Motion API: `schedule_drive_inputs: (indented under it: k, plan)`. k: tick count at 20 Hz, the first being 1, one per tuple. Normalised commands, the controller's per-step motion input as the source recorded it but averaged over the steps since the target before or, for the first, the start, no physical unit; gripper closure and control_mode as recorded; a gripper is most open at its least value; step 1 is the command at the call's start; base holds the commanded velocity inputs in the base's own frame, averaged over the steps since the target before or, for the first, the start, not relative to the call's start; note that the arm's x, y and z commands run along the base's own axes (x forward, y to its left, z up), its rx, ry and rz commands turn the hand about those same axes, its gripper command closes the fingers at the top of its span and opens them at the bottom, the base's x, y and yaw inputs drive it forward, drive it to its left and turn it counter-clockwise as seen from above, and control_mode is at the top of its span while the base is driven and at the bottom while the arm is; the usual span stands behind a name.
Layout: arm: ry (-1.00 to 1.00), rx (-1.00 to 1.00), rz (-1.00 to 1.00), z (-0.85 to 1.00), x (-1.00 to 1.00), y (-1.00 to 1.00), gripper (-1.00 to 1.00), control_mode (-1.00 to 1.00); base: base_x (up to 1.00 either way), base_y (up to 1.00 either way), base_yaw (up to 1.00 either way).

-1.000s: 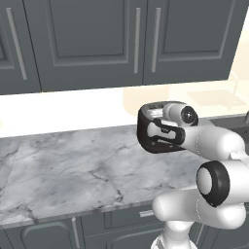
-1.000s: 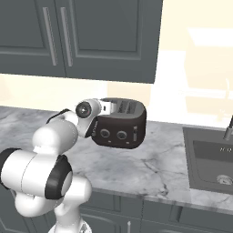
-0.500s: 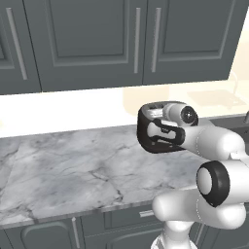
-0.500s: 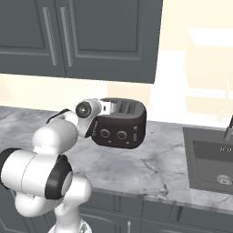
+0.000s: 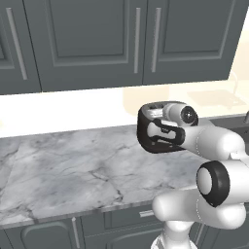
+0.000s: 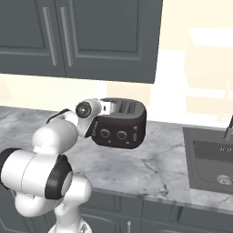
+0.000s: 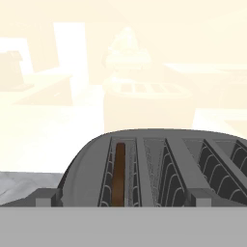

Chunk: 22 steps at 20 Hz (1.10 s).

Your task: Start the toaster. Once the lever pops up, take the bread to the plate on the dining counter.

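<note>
Arm at the toaster's end, bread down in a slot

The toaster stood on the marble worktop under the wall cabinets, knobs toward the room, and the arm reached in low at its end, probably because the lever sits there, though the hand itself blocked that end from sight. The gripper lay against the toaster's end, and I could not tell whether its jaws were apart, together, or on anything. Looking along the top, the toaster showed several slots: the bread stood on edge, sunk in the leftmost one, while the slots beside it held only their wire guides. A sink was set into the worktop well off to the toaster's far side.
</note>
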Motion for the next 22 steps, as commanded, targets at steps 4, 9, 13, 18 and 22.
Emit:
schedule_drive_inputs:
  k: [4, 9, 13, 18, 22]
  plan:
    - [0.00, 0.00, 0.00, 0.00, 0.00, 0.00, -1.00, -1.00, 0.00, 0.00, 0.00]
    - [0.00, 0.00, 0.00, 0.00, 0.00, 0.00, -1.00, -1.00, 0.00, 0.00, 0.00]
    - [0.00, 0.00, 0.00, 0.00, 0.00, 0.00, -1.00, -1.00, 0.00, 0.00, 0.00]
    - [0.00, 0.00, 0.00, 0.00, 0.00, 0.00, -1.00, -1.00, 0.00, 0.00, 0.00]
    - [0.00, 0.00, 0.00, 0.00, 0.00, 0.00, -1.00, -1.00, 0.00, 0.00, 0.00]
